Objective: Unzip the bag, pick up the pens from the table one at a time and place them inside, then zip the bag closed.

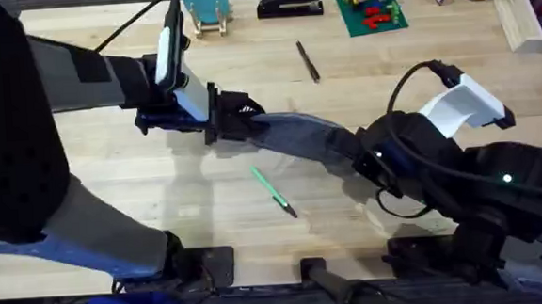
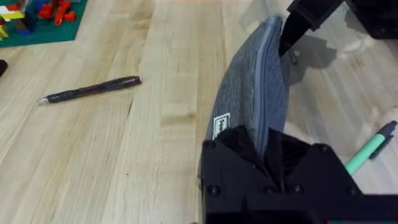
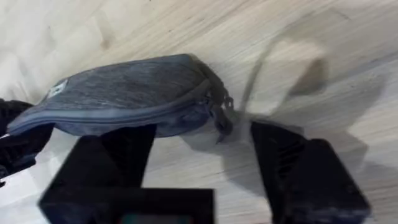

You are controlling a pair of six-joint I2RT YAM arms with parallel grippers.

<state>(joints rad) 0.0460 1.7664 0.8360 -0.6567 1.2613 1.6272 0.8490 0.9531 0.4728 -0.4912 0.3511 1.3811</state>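
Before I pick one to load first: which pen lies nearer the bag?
The light green pen, lying just in front of the bag on the arm-base side. The black pen lies farther off, beyond it.

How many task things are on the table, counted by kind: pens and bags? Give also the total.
Pens: 2 (black pen, green pen)
Bags: 1 (blue-grey bag)
Total: 3

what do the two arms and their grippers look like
Both arms are mostly black with a white shell section near the wrist. The left arm has a black cable trailing behind; the right arm carries a looping black cable and a small green light. The left gripper and right gripper have blocky black fingers.
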